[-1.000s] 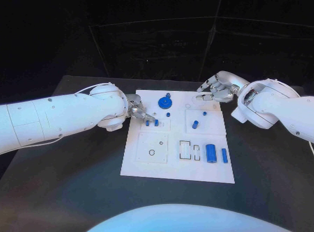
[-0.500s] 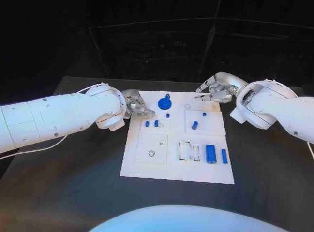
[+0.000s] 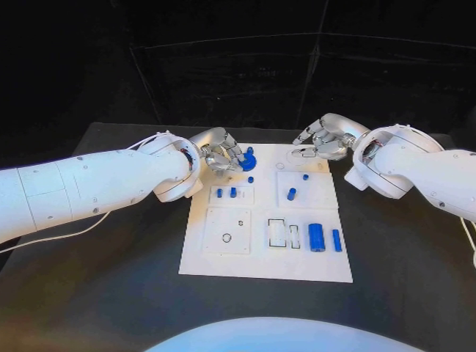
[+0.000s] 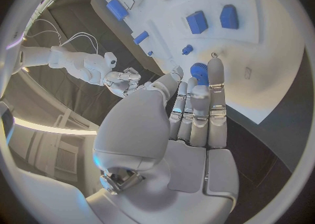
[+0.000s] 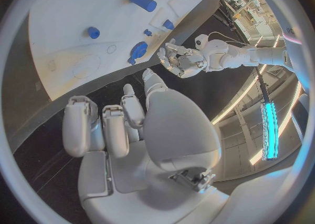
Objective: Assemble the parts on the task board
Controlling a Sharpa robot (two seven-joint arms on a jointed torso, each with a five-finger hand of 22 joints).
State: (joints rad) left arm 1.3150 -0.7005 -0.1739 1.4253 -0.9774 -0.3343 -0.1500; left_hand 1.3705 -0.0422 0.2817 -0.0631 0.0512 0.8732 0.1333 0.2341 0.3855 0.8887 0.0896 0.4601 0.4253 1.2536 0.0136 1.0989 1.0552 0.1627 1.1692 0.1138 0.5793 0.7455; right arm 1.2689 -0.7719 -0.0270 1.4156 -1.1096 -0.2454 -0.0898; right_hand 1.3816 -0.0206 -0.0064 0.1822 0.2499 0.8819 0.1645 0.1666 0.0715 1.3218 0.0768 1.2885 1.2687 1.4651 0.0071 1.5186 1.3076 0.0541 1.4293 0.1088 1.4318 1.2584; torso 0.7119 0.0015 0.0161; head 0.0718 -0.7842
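Observation:
The white task board [image 3: 261, 260] lies in the middle of the black table. A blue gear [image 3: 249, 161] stands near its far edge, and my left hand [image 3: 221, 155] hovers right beside it, fingers partly bent and holding nothing. The left wrist view shows those fingertips [image 4: 215, 71] just in front of the gear [image 4: 199, 74]. My right hand [image 3: 320, 142] hangs over the board's far right corner with its fingers curled in and nothing in them [image 5: 121, 124]. Two small blue pieces [image 3: 226, 193] stand in a left recess. A blue peg [image 3: 292, 193] and a large blue cylinder [image 3: 318, 236] lie further right.
A narrow blue bar [image 3: 337, 240] lies beside the large cylinder, with white slots [image 3: 283, 233] to its left. A tiny blue stud [image 3: 251, 179] sits below the gear. Bare black table [image 3: 122, 293] surrounds the board on all sides.
My left hand has moved from the two small blue pieces at the board's left edge to the far end, beside the gear. The right hand has barely moved.

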